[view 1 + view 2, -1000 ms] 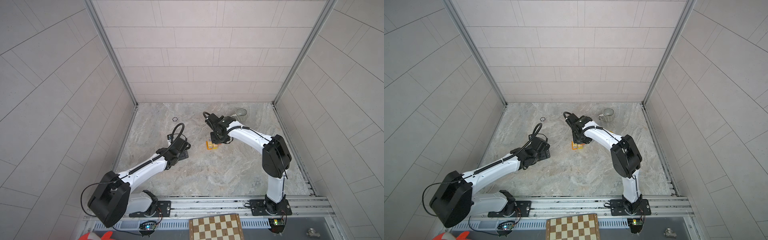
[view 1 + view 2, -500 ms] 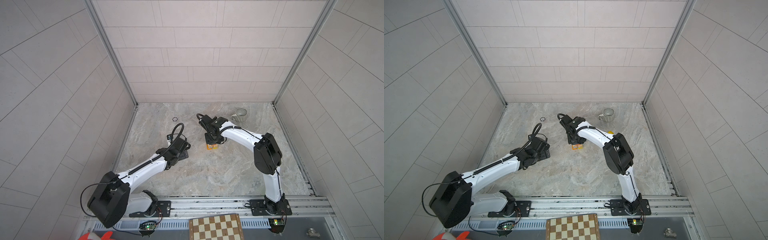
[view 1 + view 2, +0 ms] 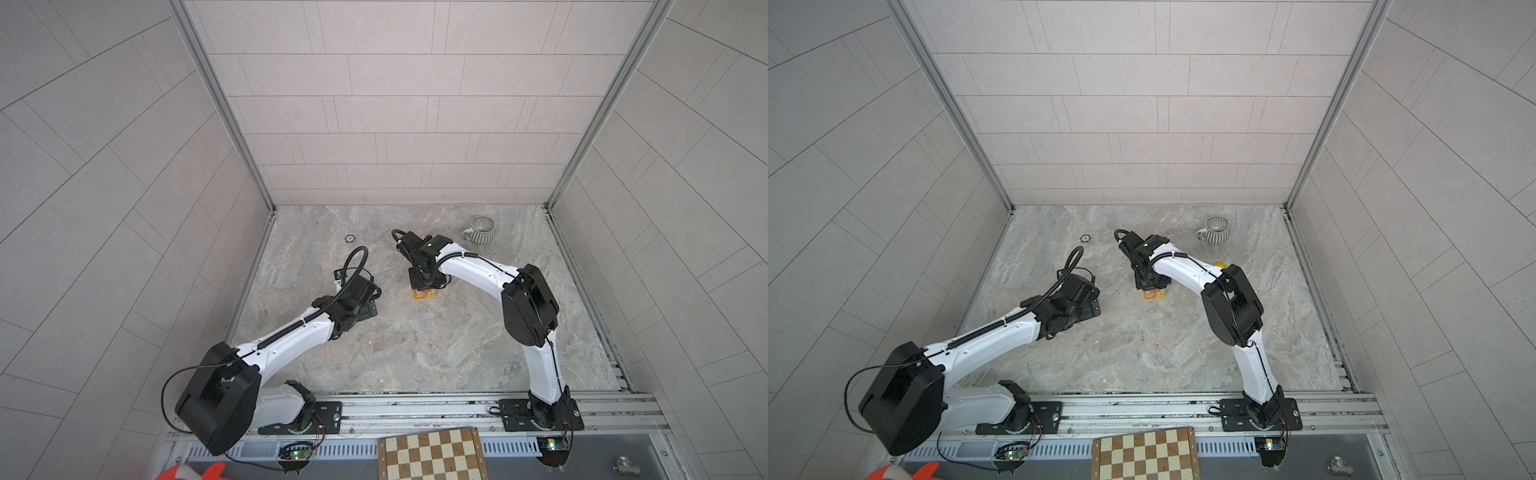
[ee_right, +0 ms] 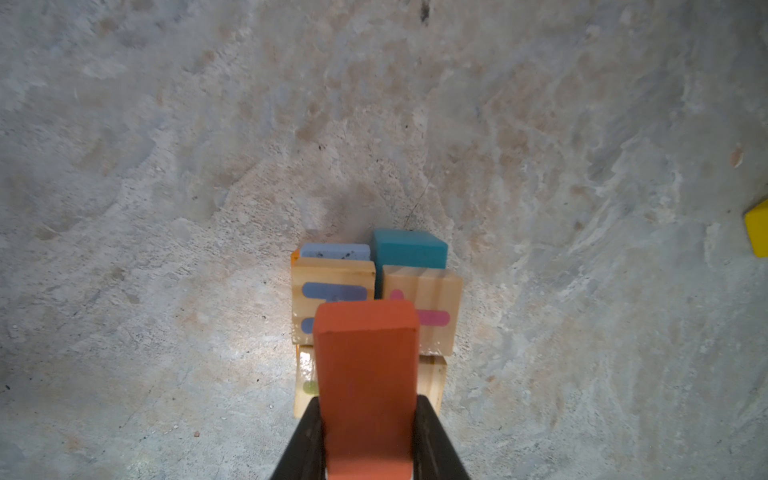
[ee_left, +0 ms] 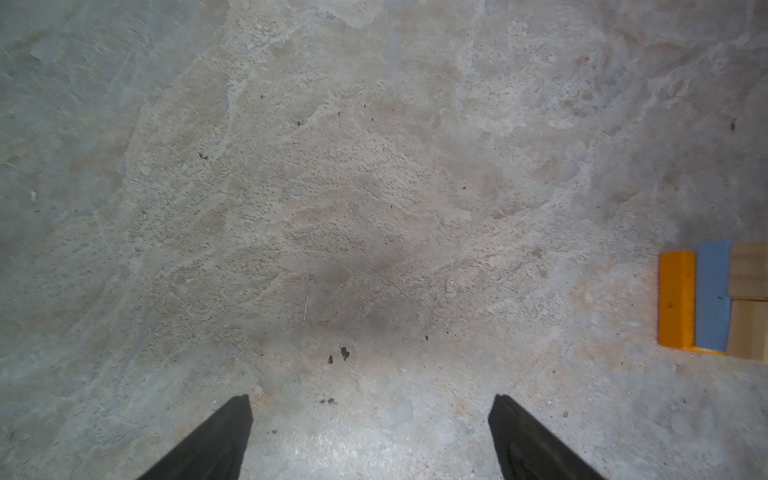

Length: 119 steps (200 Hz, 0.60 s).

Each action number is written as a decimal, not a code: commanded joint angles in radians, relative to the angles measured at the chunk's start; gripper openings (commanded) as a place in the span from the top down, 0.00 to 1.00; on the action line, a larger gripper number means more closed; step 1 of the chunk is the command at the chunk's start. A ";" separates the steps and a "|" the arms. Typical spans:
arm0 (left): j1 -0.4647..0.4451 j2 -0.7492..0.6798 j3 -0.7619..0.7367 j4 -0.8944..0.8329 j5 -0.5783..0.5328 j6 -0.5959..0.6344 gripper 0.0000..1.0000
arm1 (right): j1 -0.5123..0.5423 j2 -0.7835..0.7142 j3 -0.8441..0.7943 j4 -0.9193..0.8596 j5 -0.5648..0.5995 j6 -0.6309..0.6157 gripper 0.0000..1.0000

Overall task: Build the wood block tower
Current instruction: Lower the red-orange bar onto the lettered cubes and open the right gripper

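Striped mug, checkered chessboard

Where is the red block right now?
In the right wrist view the red block sits pinched between the right arm's fingers, over the tower of lettered and coloured blocks; in a top view that tower stands near the table's middle.
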 commanded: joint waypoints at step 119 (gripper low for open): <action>0.004 0.026 0.028 -0.023 0.005 -0.004 0.04 | 0.006 0.019 0.033 -0.047 0.039 0.015 0.74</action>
